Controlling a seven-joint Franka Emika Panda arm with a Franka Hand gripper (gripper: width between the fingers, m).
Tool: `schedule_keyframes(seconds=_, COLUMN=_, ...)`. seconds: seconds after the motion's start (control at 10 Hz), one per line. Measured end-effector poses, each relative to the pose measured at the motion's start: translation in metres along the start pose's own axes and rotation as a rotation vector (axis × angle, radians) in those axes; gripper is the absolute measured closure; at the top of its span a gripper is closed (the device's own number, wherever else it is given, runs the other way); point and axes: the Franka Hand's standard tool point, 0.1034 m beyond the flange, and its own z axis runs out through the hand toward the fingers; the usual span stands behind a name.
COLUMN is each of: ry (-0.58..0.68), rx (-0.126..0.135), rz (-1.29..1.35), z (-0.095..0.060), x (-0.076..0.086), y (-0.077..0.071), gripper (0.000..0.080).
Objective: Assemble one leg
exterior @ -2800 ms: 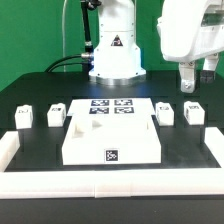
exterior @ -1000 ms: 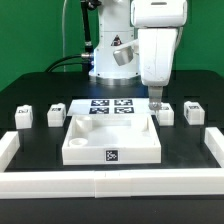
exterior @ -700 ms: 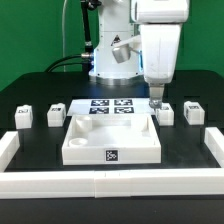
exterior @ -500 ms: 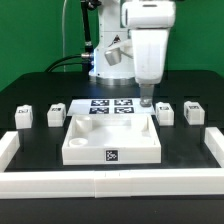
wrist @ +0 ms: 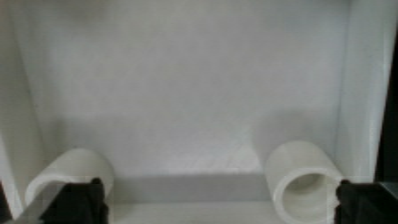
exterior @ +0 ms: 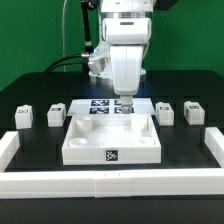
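Near the exterior view's left edge of the table (exterior: 30, 92) stand a first leg (exterior: 24, 116) and a second leg (exterior: 56, 114), both untouched. The square tabletop (exterior: 110, 140) lies mid-table, with the marker board (exterior: 100, 106) just behind it. The gripper (exterior: 125, 103) hangs over the tabletop's rear edge, jaws spread wide with nothing between them. Toward the right edge stand a third leg (exterior: 165, 113) and a fourth leg (exterior: 194, 110).

Four legs (exterior: 22, 116) (exterior: 56, 114) (exterior: 164, 113) (exterior: 194, 110) were counted, two toward the desk edge at the exterior view's left and two toward the opposite edge. One tabletop piece (exterior: 80, 150) and one marker board (exterior: 97, 104) were counted mid-desk. Two round sockets (wrist: 306, 172) (wrist: 71, 172) were counted in the wrist view
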Motion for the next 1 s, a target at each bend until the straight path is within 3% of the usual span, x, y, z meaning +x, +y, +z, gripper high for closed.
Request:
schedule_keyframes(seconds=0.2, ry=0.001, rx=0.005, rz=-0.026, z=0.003, x=-0.002, y=-0.004, gripper=0.0150)
schedule_keyframes(seconds=0.4, ry=0.010, rx=0.046, rz=-0.071, z=0.019, x=-0.027, y=-0.042, gripper=0.0150)
schedule_keyframes(seconds=0.6, ry=0.027, rx=0.076, rz=-0.079, z=0.040, x=-0.040, y=-0.067, gripper=0.0150)
schedule_keyframes(seconds=0.8, ry=0.034, rx=0.102, rz=-0.072, z=0.052, x=-0.041, y=-0.074, gripper=0.0150)
schedule_keyframes(seconds=1.0, ry=0.034, rx=0.108, rz=-0.081, z=0.054, x=-0.040, y=-0.070, gripper=0.0150)
